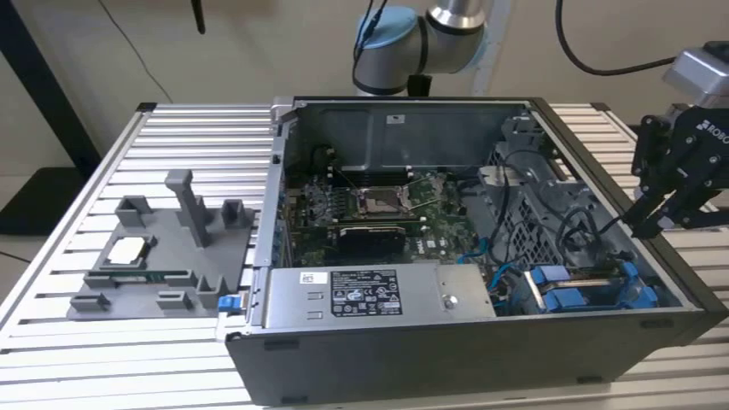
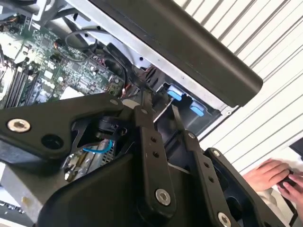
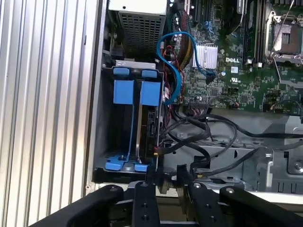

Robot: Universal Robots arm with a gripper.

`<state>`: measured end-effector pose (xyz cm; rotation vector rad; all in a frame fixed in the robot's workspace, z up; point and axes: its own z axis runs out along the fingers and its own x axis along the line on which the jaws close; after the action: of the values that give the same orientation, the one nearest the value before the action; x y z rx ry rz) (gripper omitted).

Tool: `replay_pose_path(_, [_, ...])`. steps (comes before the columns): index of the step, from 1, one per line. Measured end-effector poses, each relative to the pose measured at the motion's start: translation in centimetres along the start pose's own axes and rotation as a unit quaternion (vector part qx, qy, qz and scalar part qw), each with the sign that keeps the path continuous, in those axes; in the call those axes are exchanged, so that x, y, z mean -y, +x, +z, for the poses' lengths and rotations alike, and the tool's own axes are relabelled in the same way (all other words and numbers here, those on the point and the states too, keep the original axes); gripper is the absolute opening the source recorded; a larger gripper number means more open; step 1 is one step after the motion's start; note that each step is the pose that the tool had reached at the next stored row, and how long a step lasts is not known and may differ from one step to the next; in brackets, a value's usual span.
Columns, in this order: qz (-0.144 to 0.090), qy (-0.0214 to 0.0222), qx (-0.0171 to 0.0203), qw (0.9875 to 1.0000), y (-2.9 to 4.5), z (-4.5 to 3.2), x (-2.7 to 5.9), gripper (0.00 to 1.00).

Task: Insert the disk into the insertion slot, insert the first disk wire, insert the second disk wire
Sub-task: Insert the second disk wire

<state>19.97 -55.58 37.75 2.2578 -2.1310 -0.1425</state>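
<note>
First wrist view: the tool (image 3: 166, 176) is hanging over the rim of the open computer case (image 3: 94, 142). Its fingertips (image 3: 151, 176) are standing a narrow gap apart and gripping nothing. Just beyond them the disk (image 3: 147, 125) is sitting edge-on in the insertion slot (image 3: 110, 127), between blue rails at the case's corner. A blue cable (image 3: 179, 75) and black wires (image 3: 187, 122) are lying beside it; I cannot tell whether either is plugged in. In the exterior view the case is resting on the ribbed bench (image 1: 171, 137), and the tool is hovering above the case's wall on the exterior view's right.
</note>
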Motion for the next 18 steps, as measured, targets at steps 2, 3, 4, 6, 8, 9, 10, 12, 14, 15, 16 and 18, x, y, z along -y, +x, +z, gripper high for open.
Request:
replay_pose_path(2, [0.005,0.0002,0.0005,1.0,0.0,0.0,0.0,0.24])
replay_pose_path(3, [0.007,0.0003,0.0008,1.0,0.01,0.02,0.01,0.24])
replay_pose_path(4, [0.01,0.0004,0.001,1.0,0.01,0.02,0.01,0.24])
replay_pose_path(6, [0.013,0.0006,0.0012,0.9999,0.01,0.02,0.0,0.21])
replay_pose_path(8, [0.014,0.0006,0.0013,0.9999,0.01,0.03,0.0,0.16])
replay_pose_path(9, [0.014,0.0006,0.0013,0.9999,0.01,0.02,0.0,0.16])
replay_pose_path(10, [0.014,0.0006,0.0013,0.9999,0.01,0.03,0.0,0.16])
replay_pose_path(12, [0.014,0.0006,0.0012,0.9999,0.02,0.03,0.0,0.16])
replay_pose_path(14, [0.014,0.0008,-0.0022,0.9999,0.02,0.03,0.0,0.16])
replay_pose_path(15, [0.014,0.0014,-0.0039,0.9999,0.02,0.02,0.0,0.17])
replay_pose_path(16, [0.015,0.0024,-0.0055,0.9999,0.02,0.04,0.0,0.17])
replay_pose_path(18, [0.015,0.008,-0.013,0.9998,0.02,0.07,0.0,0.24])
